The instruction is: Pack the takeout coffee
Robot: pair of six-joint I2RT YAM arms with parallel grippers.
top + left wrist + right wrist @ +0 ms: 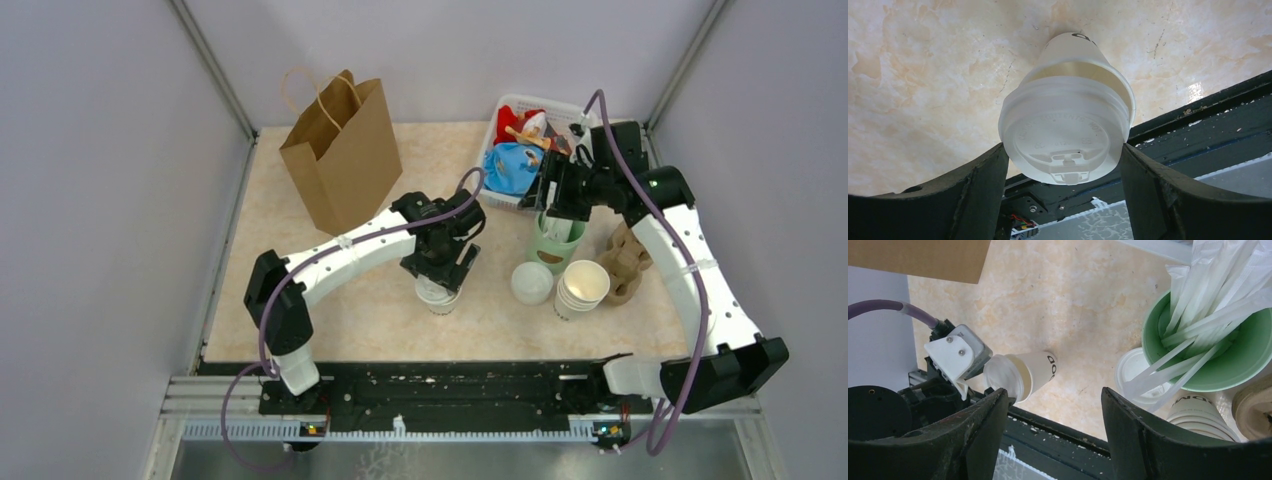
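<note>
One lidded coffee cup [1065, 135], one paper bag [340, 165], one loose lid [532, 283], one cup stack [583, 285], one green cup [548, 250]

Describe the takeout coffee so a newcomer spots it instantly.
On the beige table, start at the brown paper bag at the back left and come toward the arms: the takeout coffee stands alone under the left gripper. It is the only cup wearing a lid; the stacked cups to its right are lidless, and the loose lid beside them covers nothing.
</note>
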